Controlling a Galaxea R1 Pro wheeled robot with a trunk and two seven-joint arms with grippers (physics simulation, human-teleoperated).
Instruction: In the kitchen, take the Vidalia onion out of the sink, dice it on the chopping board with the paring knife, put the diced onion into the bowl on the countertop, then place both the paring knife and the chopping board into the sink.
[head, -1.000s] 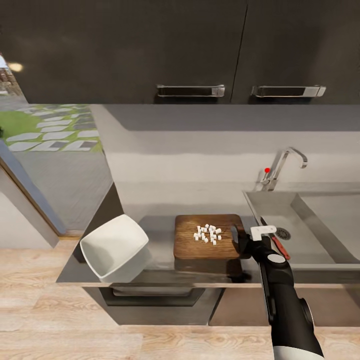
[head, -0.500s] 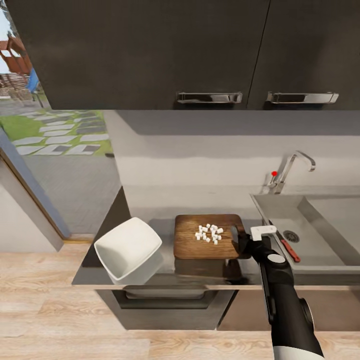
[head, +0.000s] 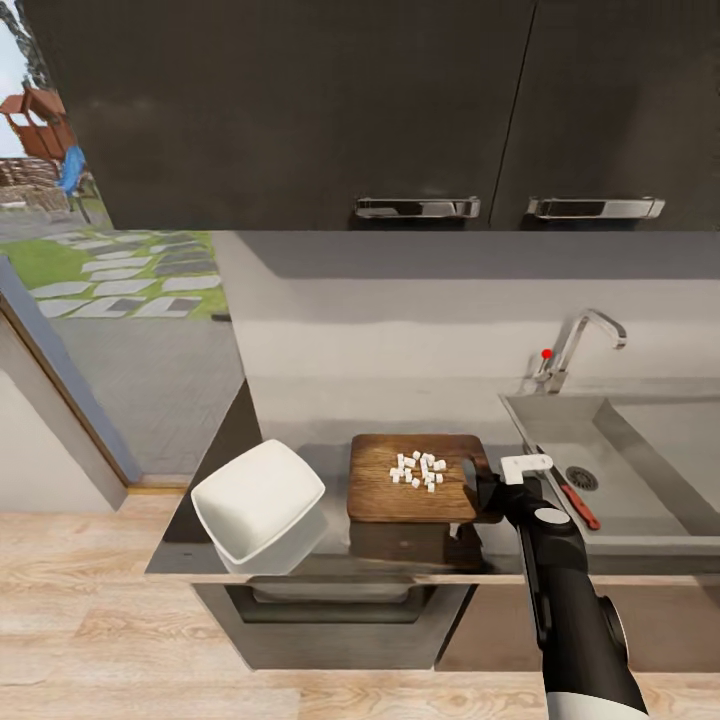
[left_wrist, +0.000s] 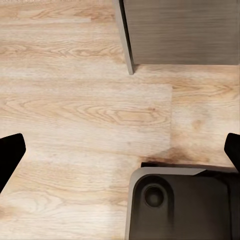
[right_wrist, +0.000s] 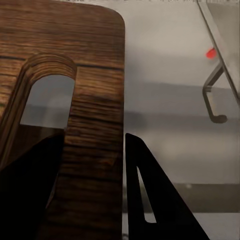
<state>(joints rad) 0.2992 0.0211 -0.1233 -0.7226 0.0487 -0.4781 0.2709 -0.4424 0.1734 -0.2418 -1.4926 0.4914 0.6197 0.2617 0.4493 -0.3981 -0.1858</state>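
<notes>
The right pincer (head: 487, 492) grips the board (head: 415, 478) at its handle end, at 3 o'clock. Onion bits (head: 420, 469) sit on the board. The bowl (head: 258, 503) is at the board's 9 o'clock on the surface (head: 330, 553). The knife (head: 572, 496) lies in the sink (head: 620, 480). The left pincer (left_wrist: 120, 155) is wide open over the floor (left_wrist: 75, 115).

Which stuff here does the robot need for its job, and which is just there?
Needed: chopping board, diced onion, bowl, paring knife, sink, right gripper on the board's handle end.
Just there: tap, cupboard handles, window.
</notes>
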